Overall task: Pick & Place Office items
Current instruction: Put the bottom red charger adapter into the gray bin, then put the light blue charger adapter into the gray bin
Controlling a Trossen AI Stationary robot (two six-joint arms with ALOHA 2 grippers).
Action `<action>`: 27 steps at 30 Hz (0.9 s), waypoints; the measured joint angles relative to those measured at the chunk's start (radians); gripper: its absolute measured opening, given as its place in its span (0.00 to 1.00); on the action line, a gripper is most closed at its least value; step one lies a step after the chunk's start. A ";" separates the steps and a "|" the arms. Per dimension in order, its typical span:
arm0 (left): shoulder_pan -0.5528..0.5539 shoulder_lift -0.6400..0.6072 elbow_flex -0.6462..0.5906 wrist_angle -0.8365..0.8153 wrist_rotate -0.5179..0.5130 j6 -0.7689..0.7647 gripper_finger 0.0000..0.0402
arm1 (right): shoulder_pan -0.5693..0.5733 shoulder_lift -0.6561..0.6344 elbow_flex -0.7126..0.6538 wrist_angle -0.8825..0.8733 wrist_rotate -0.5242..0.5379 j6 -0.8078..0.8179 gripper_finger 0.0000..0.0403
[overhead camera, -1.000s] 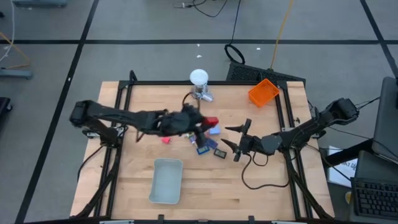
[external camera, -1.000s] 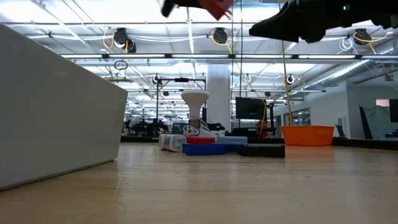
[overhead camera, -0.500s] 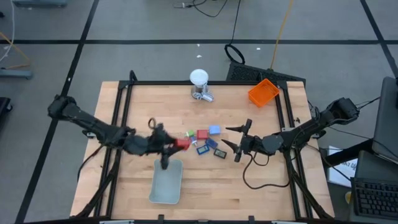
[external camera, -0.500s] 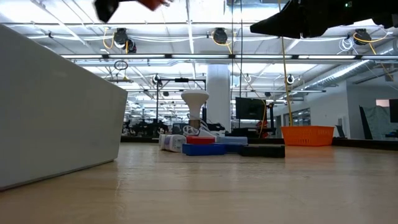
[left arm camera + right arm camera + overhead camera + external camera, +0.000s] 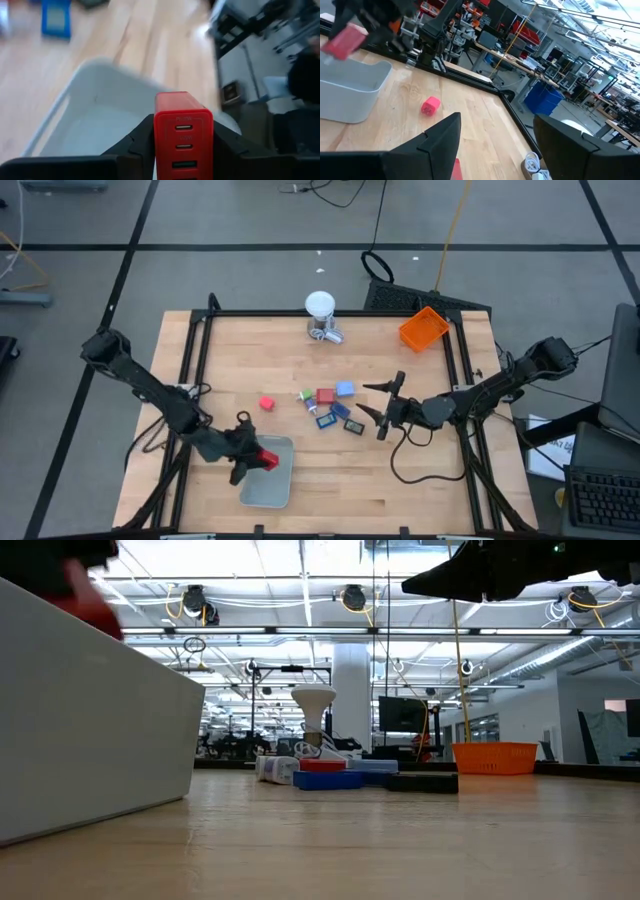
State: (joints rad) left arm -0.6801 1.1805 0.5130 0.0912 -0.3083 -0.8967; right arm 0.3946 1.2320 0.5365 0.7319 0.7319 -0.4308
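My left gripper is shut on a red block with charging ports and hovers over the pale grey tray near the table's near edge. The other office items lie mid-table. They are a small red piece, a green-and-white bit, a red block, a light-blue piece and dark rectangles with blue faces. My right gripper waits open just right of that cluster, above the table. My left gripper pinches the red block by its two long sides between its fingers. The port face looks toward the wrist. The block is lifted clear and hangs above the tray's inside.
A white ball-topped object with a metallic base stands at the far edge, with an orange bin at the far right corner. A black cable loops on the table under my right arm. Bare wood lies left of the tray.
My left gripper has carried the red block from above the mid-table cluster toward the near left and down, ending over the grey tray, still shut on it. The other items and my right arm have stayed put.
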 joint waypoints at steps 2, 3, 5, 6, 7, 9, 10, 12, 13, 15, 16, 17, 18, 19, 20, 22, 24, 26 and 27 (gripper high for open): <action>0.008 0.018 -0.016 0.000 0.017 -0.046 0.35 | 0.000 0.000 0.000 0.001 0.000 0.000 0.59; 0.012 0.028 -0.020 0.005 0.025 -0.066 0.35 | 0.000 0.000 0.000 0.002 0.000 0.000 0.59; 0.023 0.042 -0.026 -0.002 0.049 -0.088 0.34 | 0.000 0.000 0.000 0.004 0.000 0.000 0.59; 0.028 0.046 -0.027 0.000 0.056 -0.093 0.33 | 0.000 0.000 0.000 0.005 0.000 0.000 0.59; 0.032 0.049 -0.026 0.004 0.063 -0.098 0.33 | 0.000 0.000 0.000 0.005 0.000 0.000 0.59; 0.042 0.054 -0.026 0.008 0.083 -0.107 0.31 | 0.000 0.000 0.000 0.005 0.000 0.000 0.59; 0.045 0.056 -0.026 0.008 0.094 -0.110 0.31 | 0.000 0.000 0.000 0.004 0.000 0.000 0.59; 0.050 0.057 -0.026 0.006 0.103 -0.113 0.31 | 0.000 0.000 0.000 0.001 0.000 0.000 0.59; 0.052 0.057 -0.026 0.008 0.105 -0.113 0.32 | 0.000 0.000 0.000 -0.001 0.000 0.000 0.59; 0.056 0.057 -0.026 0.009 0.107 -0.116 0.35 | 0.000 0.000 0.000 -0.003 0.000 0.000 0.59; 0.058 0.057 -0.026 0.009 0.107 -0.115 0.37 | 0.000 0.000 0.000 -0.003 0.000 0.000 0.59; 0.058 0.057 -0.026 0.010 0.107 -0.116 0.38 | 0.000 0.000 0.000 -0.003 0.000 0.000 0.59; 0.058 0.056 -0.026 0.011 0.107 -0.115 0.40 | 0.000 0.000 0.000 -0.003 0.000 0.000 0.59; 0.058 0.056 -0.026 0.011 0.107 -0.115 0.41 | 0.000 0.000 0.000 -0.003 0.000 0.000 0.59; 0.058 0.056 -0.026 0.011 0.107 -0.116 0.42 | 0.000 0.000 0.000 -0.003 0.000 0.000 0.59; 0.058 0.056 -0.026 0.014 0.107 -0.120 0.44 | 0.000 0.000 0.000 -0.003 0.000 0.000 0.59; 0.058 0.056 -0.026 0.013 0.105 -0.127 0.46 | 0.000 0.000 0.000 -0.002 0.000 0.000 0.59; 0.058 0.056 -0.026 0.012 0.103 -0.127 0.48 | 0.000 0.000 0.000 -0.003 0.000 0.000 0.59; 0.058 0.056 -0.026 0.012 0.103 -0.127 0.48 | 0.000 0.000 0.000 -0.003 0.000 0.000 0.59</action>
State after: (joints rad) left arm -0.6220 1.2369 0.4873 0.1036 -0.2054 -1.0240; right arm 0.3946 1.2320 0.5369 0.7292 0.7322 -0.4309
